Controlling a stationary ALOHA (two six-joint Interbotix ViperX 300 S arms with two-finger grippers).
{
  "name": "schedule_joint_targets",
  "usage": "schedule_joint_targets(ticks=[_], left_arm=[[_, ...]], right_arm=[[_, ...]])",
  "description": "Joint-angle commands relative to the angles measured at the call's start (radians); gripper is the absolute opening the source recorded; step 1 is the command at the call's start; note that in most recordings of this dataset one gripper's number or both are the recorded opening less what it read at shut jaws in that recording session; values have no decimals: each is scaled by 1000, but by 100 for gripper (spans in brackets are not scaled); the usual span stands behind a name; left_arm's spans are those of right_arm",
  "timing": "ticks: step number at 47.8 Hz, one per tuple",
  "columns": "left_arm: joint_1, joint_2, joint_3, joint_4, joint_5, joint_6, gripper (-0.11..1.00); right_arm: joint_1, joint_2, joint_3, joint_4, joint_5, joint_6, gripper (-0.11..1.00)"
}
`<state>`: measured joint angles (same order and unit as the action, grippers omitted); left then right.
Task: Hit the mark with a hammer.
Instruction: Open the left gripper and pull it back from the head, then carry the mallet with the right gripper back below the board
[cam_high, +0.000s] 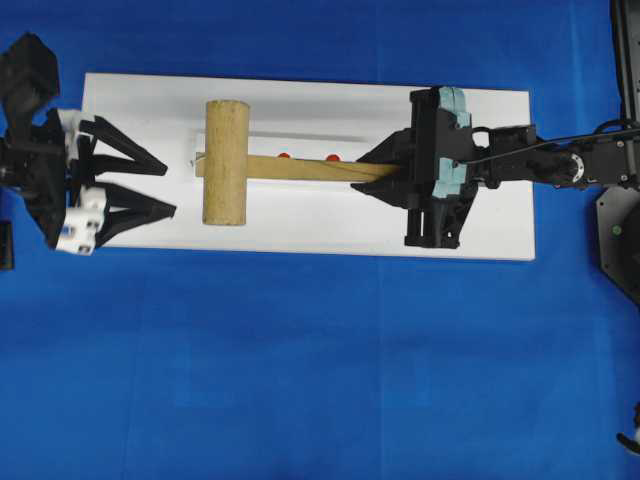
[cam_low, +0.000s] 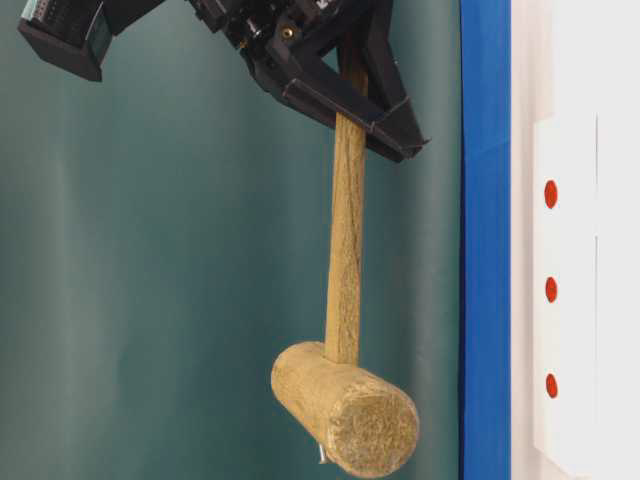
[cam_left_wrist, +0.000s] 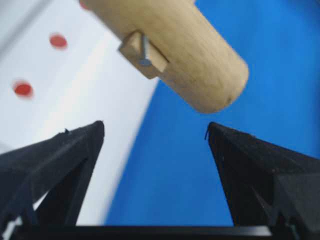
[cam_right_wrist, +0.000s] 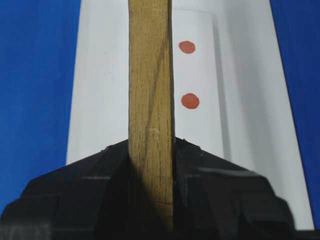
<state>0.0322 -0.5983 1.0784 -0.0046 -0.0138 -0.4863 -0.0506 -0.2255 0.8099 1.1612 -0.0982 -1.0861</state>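
Note:
The hammer (cam_high: 225, 162) is a light wooden mallet, held level in the air above the white board (cam_high: 480, 120). My right gripper (cam_high: 375, 172) is shut on the end of its handle (cam_right_wrist: 150, 90). The head (cam_low: 345, 405) hangs well off the board, over the left end of a row of three red dots (cam_low: 551, 290). From overhead two dots (cam_high: 332, 157) show beside the handle and the head hides the third. I cannot tell which dot is the mark. My left gripper (cam_high: 168, 190) stands open and empty just left of the head (cam_left_wrist: 175, 45).
The white board lies on a blue cloth (cam_high: 300, 380). The dots sit on a slightly raised white strip (cam_low: 565, 300) along the board's middle. Part of another black stand (cam_high: 620, 230) shows at the right edge.

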Motion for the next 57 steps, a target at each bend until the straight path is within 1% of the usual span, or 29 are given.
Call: schedule_joint_targets(ticks=[1, 5, 6, 10, 15, 22, 32, 37, 41, 51, 57], left_arm=[[2, -5, -8, 0, -5, 130, 81], [3, -3, -8, -2, -14, 262, 81], [3, -5, -8, -3, -15, 285, 81], [6, -6, -6, -2, -29, 334, 81], [8, -6, -2, -2, -46, 368, 81], [9, -6, 12, -3, -72, 390, 80], [17, -14, 28, -2, -91, 394, 77], [18, -26, 35, -2, -98, 394, 76], [18, -40, 44, -2, -104, 394, 76], [18, -81, 63, -3, -109, 394, 76], [20, -104, 71, -3, -110, 393, 76]], right_arm=[[0, -21, -21, 2, -3, 9, 7], [2, -23, -20, 2, -3, 20, 7], [2, -21, -20, 2, -2, 23, 7], [2, -20, -21, 3, 11, 35, 7], [14, -12, -25, 15, 32, 63, 7], [74, 6, -26, 31, 15, 107, 7], [213, 38, -26, 60, -106, 181, 7], [291, 58, -32, 75, -170, 209, 7], [337, 81, -43, 91, -196, 222, 7], [403, 161, -78, 146, -219, 230, 7], [413, 201, -101, 146, -219, 229, 7]])
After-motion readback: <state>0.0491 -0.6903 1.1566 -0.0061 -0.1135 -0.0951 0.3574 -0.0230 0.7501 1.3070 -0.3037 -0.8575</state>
